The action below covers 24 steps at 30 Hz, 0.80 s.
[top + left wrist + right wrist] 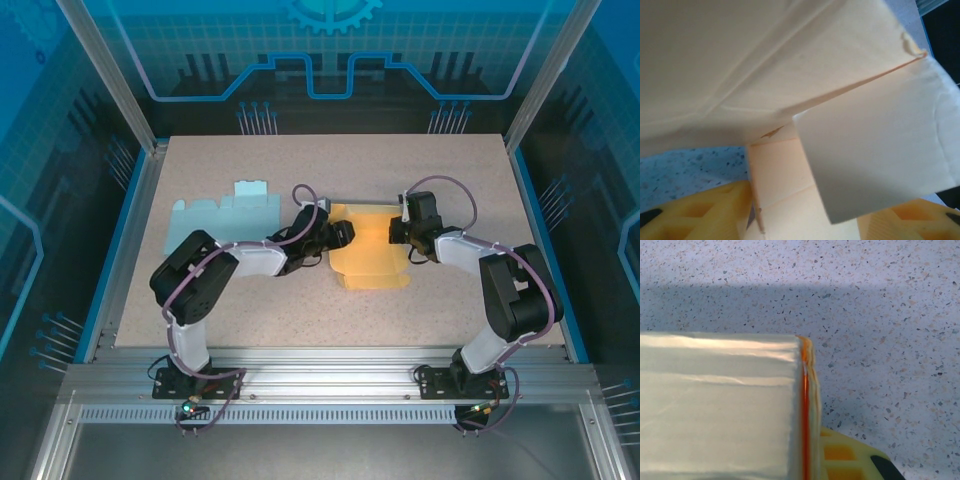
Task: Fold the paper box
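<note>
A partly folded yellow paper box (372, 255) lies in the middle of the speckled pale surface (460, 180). It is between the two arms. Its far part is folded up into walls, and small flaps stick out at its near edge.

The left hand (343, 237) is at the left edge of the yellow paper box, near the far corner. From the left wrist camera, its two yellow fingers (715, 210) sit low in the picture, one on each side. They are apart. A pale flap of the box (875, 150) hangs between them, and another part of the paper stands there too. A big sheet of the same box (740, 60) is spread across the top of that picture. A bit of the surface (685, 170) peeks out at the left. The left hand is open, with paper in the gap.

The right hand (393, 232) is at the right edge of the yellow paper box, also near the far corner. From the right wrist camera, one yellow finger (850, 460) shows just beside a folded paper edge (806, 405) with a thin orange line down it. The paper looks pale and shiny here. This hand is closed tight and pinches the box edge. The surface (880, 315) lies behind it.

A flat light blue paper cutout (225, 213) lies on the left part of the surface, well apart from the yellow paper box. No hand touches it.
</note>
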Each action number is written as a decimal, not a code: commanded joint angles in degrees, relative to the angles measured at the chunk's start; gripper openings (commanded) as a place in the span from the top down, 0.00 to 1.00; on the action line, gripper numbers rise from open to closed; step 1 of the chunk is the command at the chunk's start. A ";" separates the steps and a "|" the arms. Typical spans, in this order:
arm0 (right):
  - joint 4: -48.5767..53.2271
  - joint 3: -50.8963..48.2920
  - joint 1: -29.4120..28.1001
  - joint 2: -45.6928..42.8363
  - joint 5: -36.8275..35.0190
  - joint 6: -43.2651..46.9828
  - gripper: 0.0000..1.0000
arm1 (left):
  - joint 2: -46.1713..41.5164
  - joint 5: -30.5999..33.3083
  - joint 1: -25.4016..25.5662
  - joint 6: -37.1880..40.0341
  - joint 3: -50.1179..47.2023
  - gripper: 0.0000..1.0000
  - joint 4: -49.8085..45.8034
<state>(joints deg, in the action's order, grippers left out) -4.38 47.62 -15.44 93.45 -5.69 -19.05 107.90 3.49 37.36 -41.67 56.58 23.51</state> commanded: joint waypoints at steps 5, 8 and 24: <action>-0.80 -0.21 -0.21 0.51 0.77 -0.05 1.00 | 3.66 -2.64 1.07 2.10 3.17 0.53 2.89; -0.81 -0.17 -0.26 0.51 0.77 -0.09 1.00 | 5.07 -3.08 1.06 1.95 3.36 0.54 4.22; 0.24 0.66 -0.25 1.10 0.62 -0.11 1.00 | -9.51 -3.48 1.08 6.77 -10.91 0.49 6.43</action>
<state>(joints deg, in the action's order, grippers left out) -4.14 47.62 -15.42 93.49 -5.67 -19.03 103.92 1.34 38.06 -37.04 48.71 28.95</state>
